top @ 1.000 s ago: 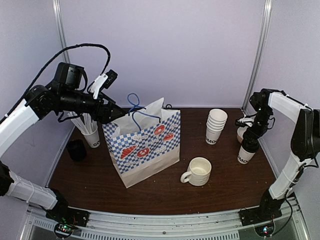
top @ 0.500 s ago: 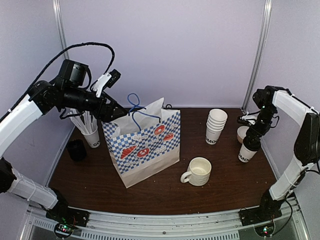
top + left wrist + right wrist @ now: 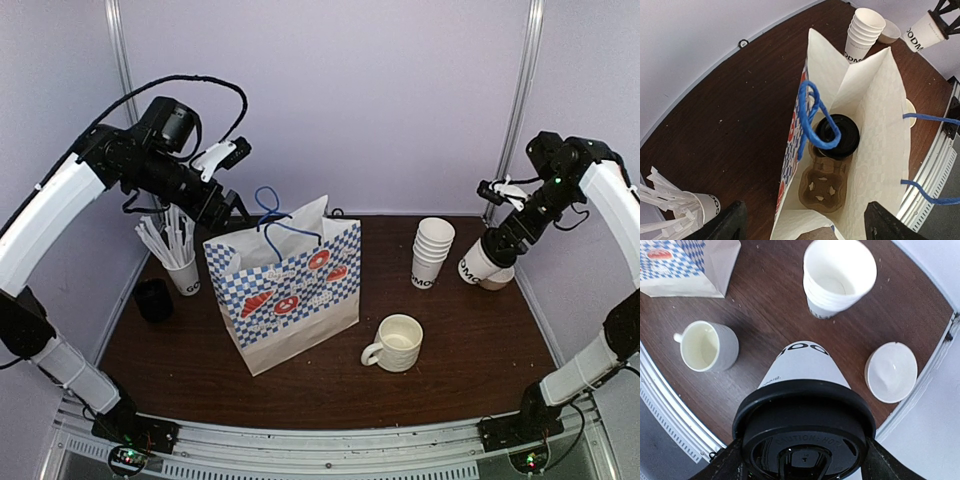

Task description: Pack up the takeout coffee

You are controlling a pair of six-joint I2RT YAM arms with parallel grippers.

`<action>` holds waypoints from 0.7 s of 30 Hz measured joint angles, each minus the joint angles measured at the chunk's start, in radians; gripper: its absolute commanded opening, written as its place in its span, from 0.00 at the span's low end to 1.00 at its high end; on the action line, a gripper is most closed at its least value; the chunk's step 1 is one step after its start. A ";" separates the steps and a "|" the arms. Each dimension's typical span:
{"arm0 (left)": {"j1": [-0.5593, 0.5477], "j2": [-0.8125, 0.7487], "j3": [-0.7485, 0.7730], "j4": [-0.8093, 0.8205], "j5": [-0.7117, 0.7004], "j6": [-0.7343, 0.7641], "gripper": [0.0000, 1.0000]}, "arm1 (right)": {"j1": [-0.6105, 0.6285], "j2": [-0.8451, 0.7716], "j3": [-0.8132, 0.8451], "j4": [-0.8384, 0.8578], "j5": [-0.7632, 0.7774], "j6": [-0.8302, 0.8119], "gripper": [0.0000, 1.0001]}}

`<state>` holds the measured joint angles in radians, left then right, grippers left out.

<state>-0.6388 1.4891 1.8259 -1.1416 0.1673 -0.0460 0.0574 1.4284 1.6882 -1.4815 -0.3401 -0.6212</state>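
Right claw [image 3: 500, 252] clamps a lidded cup [image 3: 802, 367] by its black lid, embossed "CAUTION HOT". The cup tilts, its printed base slanting down beyond the fingers. Below the wide-open, empty left claw [image 3: 228, 208], a second lidded cup [image 3: 840, 134] stands inside the paper bag [image 3: 875, 150].

The left arm [image 3: 48, 218] arches forward, the left gripper [image 3: 230, 205] pointing down, jaws wide apart. The right arm [image 3: 612, 192] bends high, the right gripper [image 3: 503, 243] clamped around a tilted lidded cup [image 3: 476, 266].
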 measured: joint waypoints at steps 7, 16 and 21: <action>0.023 0.078 0.054 -0.135 -0.042 -0.092 0.85 | 0.107 0.002 0.253 0.029 -0.092 0.055 0.74; 0.029 0.072 0.031 -0.147 -0.042 -0.247 0.82 | 0.334 0.095 0.426 0.103 -0.086 0.110 0.74; 0.029 0.081 0.031 -0.148 -0.050 -0.235 0.75 | 0.447 0.165 0.530 0.127 -0.064 0.127 0.74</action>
<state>-0.6094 1.5700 1.8572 -1.2892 0.1173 -0.2813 0.5041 1.5932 2.2185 -1.3540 -0.4038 -0.4942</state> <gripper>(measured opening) 0.787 0.743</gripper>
